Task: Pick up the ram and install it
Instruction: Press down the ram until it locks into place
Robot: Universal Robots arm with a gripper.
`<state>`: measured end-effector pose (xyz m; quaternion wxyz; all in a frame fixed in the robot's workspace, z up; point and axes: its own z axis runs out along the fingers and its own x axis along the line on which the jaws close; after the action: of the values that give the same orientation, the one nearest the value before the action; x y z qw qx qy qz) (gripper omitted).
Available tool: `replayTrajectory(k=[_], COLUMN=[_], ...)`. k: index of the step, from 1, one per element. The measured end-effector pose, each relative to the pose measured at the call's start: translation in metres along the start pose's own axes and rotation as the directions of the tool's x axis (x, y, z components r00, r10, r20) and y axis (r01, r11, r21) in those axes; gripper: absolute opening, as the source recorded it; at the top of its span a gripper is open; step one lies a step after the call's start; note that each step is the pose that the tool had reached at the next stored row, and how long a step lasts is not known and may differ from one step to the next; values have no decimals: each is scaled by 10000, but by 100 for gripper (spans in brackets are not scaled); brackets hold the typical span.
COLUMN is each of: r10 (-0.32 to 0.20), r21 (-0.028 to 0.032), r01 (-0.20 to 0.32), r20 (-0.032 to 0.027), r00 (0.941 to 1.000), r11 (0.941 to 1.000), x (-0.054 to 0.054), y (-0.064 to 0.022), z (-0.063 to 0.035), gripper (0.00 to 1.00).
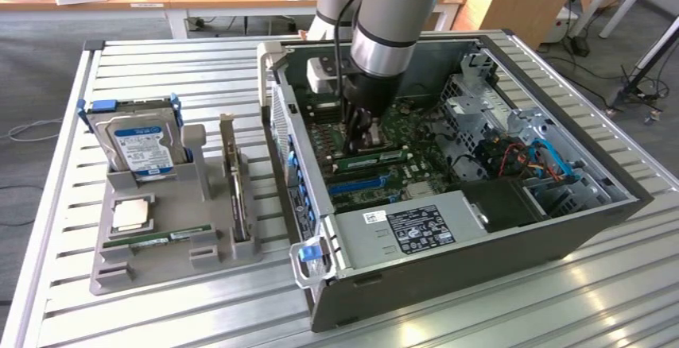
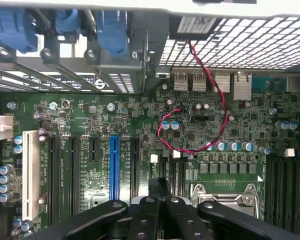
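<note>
Open computer case (image 1: pixel 594 205) on the desk (image 1: pixel 159 316), hard drive (image 1: pixel 138 145) and CPU chip (image 1: pixel 130 214) in the grey holder (image 1: pixel 159 272), green ram (image 1: pixel 374 160) beside clenched fingers (image 1: pixel 363 137) over the motherboard (image 2: pixel 140 120).

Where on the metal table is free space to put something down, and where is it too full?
Bare slats lie in front of the grey holder tray, and along the table by the computer case. Crowded: the tray, and inside the case around the gripper.

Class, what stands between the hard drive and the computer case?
A thin board on edge in the grey holder, seen in the exterior view.
</note>
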<state>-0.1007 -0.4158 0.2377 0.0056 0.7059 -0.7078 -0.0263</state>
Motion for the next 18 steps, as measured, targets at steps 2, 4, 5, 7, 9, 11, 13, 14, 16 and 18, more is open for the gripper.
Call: replayTrajectory(k=[2, 4, 5, 7, 9, 11, 13, 14, 16, 18], r10=[0, 0, 0, 0, -1, -1, 0, 0, -1, 0], r21=[1, 2, 2, 1, 0, 0, 0, 1, 0, 0], r01=[0, 0, 0, 0, 1, 1, 0, 0, 1, 0], r20=[0, 2, 2, 0, -1, -2, -1, 0, -1, 0], r00=[10000, 10000, 10000, 10000, 10000, 10000, 10000, 10000, 10000, 10000], r11=[10000, 10000, 10000, 10000, 10000, 10000, 10000, 10000, 10000, 10000], x=[-1, -1, -1, 0, 0, 0, -1, -1, -1, -1], y=[0, 0, 0, 1, -1, -22, -61, -82, -129, -175], z=[-15, -15, -15, -17, -17, -18, -19, -20, -23, -24], gripper=[11, 11, 11, 11, 11, 11, 11, 11, 11, 11])
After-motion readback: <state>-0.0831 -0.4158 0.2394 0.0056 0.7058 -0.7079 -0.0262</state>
